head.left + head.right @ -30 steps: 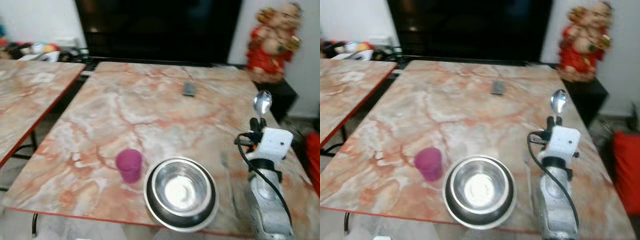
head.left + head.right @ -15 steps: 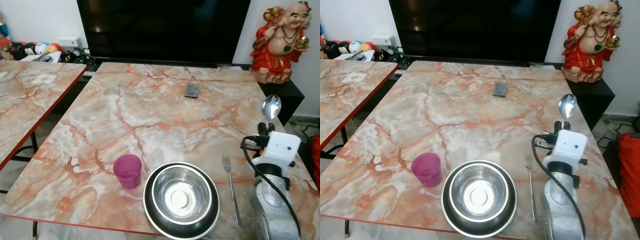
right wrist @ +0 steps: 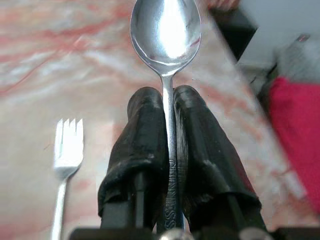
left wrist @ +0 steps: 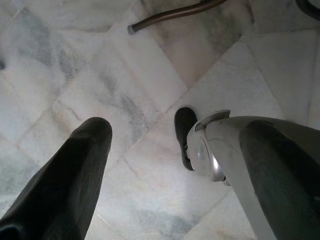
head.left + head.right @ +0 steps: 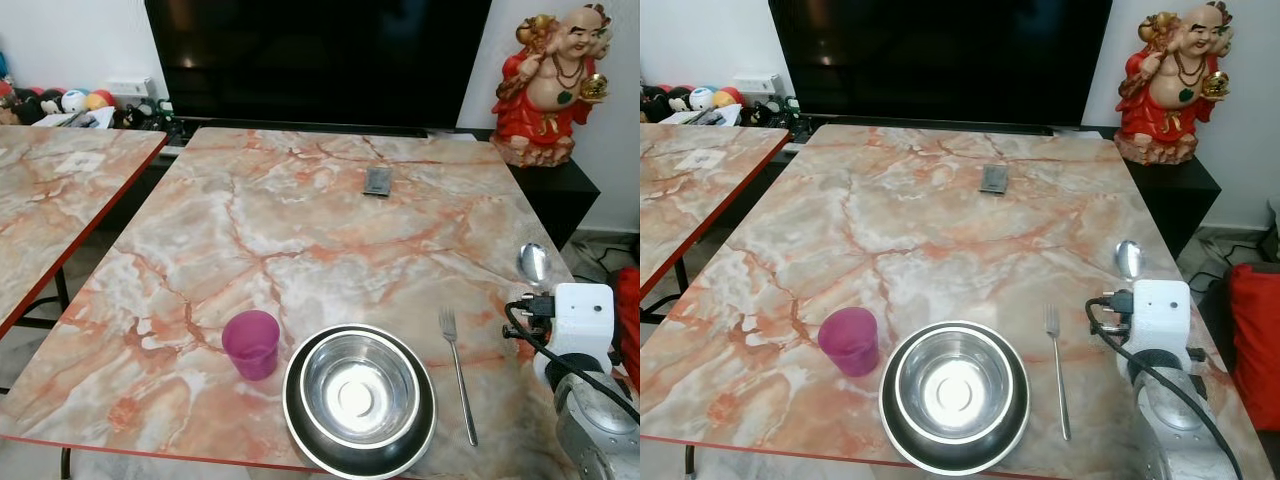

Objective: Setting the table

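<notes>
My right gripper (image 3: 167, 107) is shut on a metal spoon (image 3: 166, 30), its bowl (image 5: 532, 262) sticking out past the fingers over the marble table's (image 5: 300, 210) right edge. A fork (image 5: 458, 372) lies on the table just left of that gripper, prongs pointing away from me. A steel bowl (image 5: 360, 388) sits inside a dark plate (image 5: 296, 412) at the front middle. A pink cup (image 5: 250, 343) stands left of the plate. My left gripper (image 4: 175, 150) hangs open over the tiled floor.
A small dark remote (image 5: 377, 181) lies at the table's far middle. A black TV (image 5: 320, 55) stands behind the table and a red figurine (image 5: 555, 85) on a dark stand at the back right. A second marble table (image 5: 50, 200) is on the left.
My right gripper with the spoon has come down and shifted right, so the spoon's bowl sits lower beside the fork. The head camera has also steadied and shifted a little.
</notes>
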